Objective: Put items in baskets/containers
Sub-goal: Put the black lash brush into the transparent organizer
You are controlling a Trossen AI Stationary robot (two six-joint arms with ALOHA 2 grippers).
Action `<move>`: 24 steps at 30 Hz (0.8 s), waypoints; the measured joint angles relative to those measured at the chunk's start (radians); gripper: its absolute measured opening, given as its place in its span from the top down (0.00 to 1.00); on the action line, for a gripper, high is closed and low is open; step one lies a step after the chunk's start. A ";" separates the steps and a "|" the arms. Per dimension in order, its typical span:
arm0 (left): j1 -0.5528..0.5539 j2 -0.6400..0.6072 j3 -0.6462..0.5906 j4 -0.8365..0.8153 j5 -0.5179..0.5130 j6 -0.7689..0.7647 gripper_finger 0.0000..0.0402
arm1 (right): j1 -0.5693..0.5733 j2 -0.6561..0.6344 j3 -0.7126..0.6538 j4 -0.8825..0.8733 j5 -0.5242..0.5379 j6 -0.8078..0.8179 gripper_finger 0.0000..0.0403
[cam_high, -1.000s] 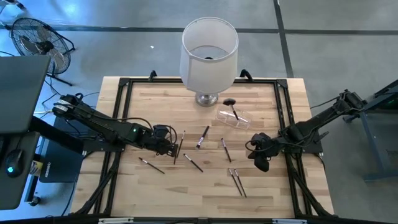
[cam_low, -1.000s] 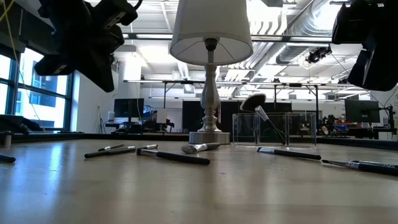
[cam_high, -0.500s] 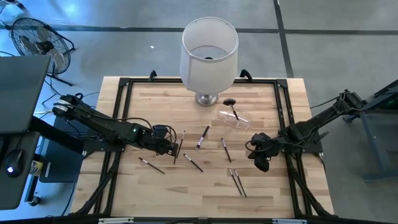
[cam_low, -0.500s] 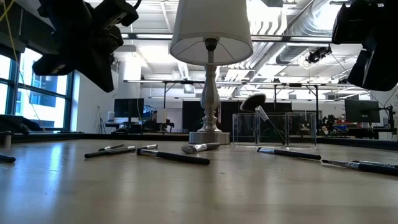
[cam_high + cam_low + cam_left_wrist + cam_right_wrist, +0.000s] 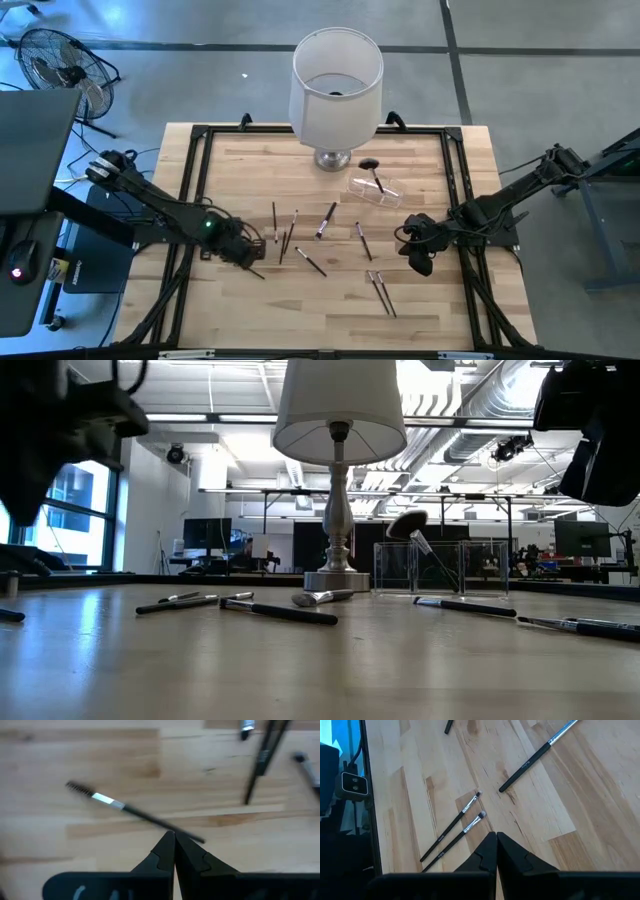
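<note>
1. Shifting noted: left pincer (image 5: 252,252) sits nearer the table's front-left than a second ago, off the middle cluster of brushes.
2. Tips pressed together, gripping nothing; now poised just over the handle of a thin wand brush (image 5: 130,810), bristle end pointing away from the tips.
3. Uncovered by that shift: one slim brush (image 5: 274,216), now just behind the left pincer, next to two more.
4. Judged meaning: lining up on the wand brush as the next pick; must open before any grab.
5. Right pincer (image 5: 420,262) also closed and empty, same spot as before, waiting; two small brushes (image 5: 451,827) lie side by side just ahead of its tips, a longer one (image 5: 535,757) further off.
6. Clear box (image 5: 375,190) well beyond both pincers, closer to the right one, beside the lamp (image 5: 337,75); holds only the big fluffy brush (image 5: 407,523), leaning.
7. Remaining brushes loose on the table (image 5: 440,160), so task barely started.
8. Writing: faint print on handles in right wrist view, too small to read; no brand legible anywhere.
</note>
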State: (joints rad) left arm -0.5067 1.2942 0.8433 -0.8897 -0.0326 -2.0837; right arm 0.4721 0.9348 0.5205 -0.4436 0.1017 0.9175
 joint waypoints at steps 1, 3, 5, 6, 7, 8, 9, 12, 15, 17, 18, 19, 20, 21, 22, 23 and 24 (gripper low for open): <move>-0.007 0.000 0.000 -0.013 0.000 -0.023 1.00 | 0.000 0.000 0.000 0.000 0.000 -0.002 1.00; -0.020 0.000 0.000 -0.036 0.000 -0.068 1.00 | 0.000 0.000 0.000 -0.001 0.000 -0.006 1.00; -0.034 0.000 0.000 -0.056 0.000 -0.094 1.00 | 0.000 0.000 0.000 -0.001 0.001 -0.019 1.00; -0.042 0.000 0.000 -0.063 0.001 -0.102 1.00 | 0.000 0.000 0.000 -0.001 0.001 -0.024 1.00; -0.048 0.000 0.000 -0.064 0.000 -0.106 1.00 | 0.000 0.000 0.000 -0.001 0.004 -0.028 1.00; -0.054 0.000 0.000 -0.063 0.001 -0.110 0.99 | 0.000 0.000 0.000 -0.002 0.007 -0.028 1.00; -0.053 0.000 0.000 -0.063 0.001 -0.113 0.97 | 0.000 0.000 0.000 -0.002 0.011 -0.028 1.00; -0.050 0.010 0.000 -0.060 0.003 -0.113 0.91 | 0.000 0.000 0.000 -0.002 0.023 -0.029 1.00; -0.050 0.022 0.000 -0.063 0.006 -0.113 0.83 | 0.000 0.000 0.000 -0.003 0.023 -0.036 1.00; -0.050 0.036 0.000 -0.064 0.005 -0.119 0.78 | 0.000 0.000 0.000 -0.003 0.023 -0.039 1.00; -0.050 0.048 0.000 -0.065 0.002 -0.134 0.75 | 0.000 0.000 0.000 -0.003 0.023 -0.040 1.00; -0.050 0.061 0.000 -0.064 -0.001 -0.159 0.73 | 0.000 0.000 0.000 -0.003 0.023 -0.040 1.00; -0.050 0.075 0.000 -0.063 -0.003 -0.185 0.72 | 0.000 0.000 0.000 -0.003 0.023 -0.041 1.00; -0.050 0.090 0.000 -0.063 -0.003 -0.198 0.70 | 0.000 0.000 0.000 -0.003 0.023 -0.043 1.00; -0.050 0.104 0.000 -0.063 -0.001 -0.200 0.70 | 0.000 0.000 0.000 -0.003 0.023 -0.044 1.00; -0.050 0.121 0.000 -0.063 0.008 -0.203 0.69 | 0.000 0.000 0.000 -0.003 0.023 -0.044 1.00; -0.050 0.139 0.000 -0.064 0.024 -0.204 0.69 | 0.000 0.000 0.000 -0.003 0.023 -0.044 1.00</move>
State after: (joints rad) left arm -0.5568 1.4336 0.8433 -0.9538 -0.0086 -2.2880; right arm 0.4717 0.9348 0.5205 -0.4469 0.1242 0.8734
